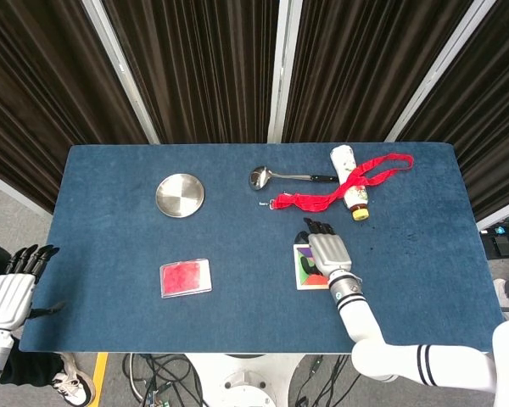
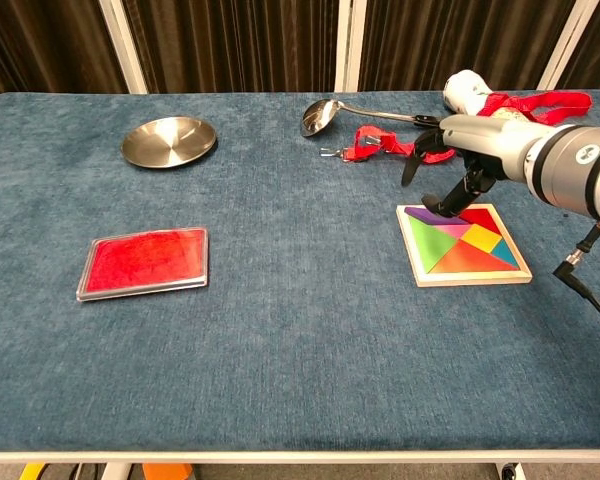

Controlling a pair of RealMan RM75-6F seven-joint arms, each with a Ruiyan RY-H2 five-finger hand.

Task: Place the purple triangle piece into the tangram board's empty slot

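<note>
From the head view, the right hand (image 1: 327, 252) hovers over the tangram board (image 1: 300, 277), hiding most of it, fingers pointing toward 12 o'clock. The left hand (image 1: 12, 292) hangs off the table's (image 1: 110, 195) 8 o'clock corner, fingers straight and holding nothing. A round plate (image 1: 180, 195) lies at 10 o'clock of the board, a red case (image 1: 185, 277) at 9 o'clock.

From the chest view, the purple triangle (image 2: 427, 212) lies flat in the board's (image 2: 463, 247) far-left slot. The right hand's (image 2: 458, 160) fingers (image 2: 446, 196) spread loosely just above it, gripping nothing. A ladle (image 2: 325, 113), red strap (image 2: 400, 147) and bottle (image 2: 467, 93) lie at 12 o'clock.
</note>
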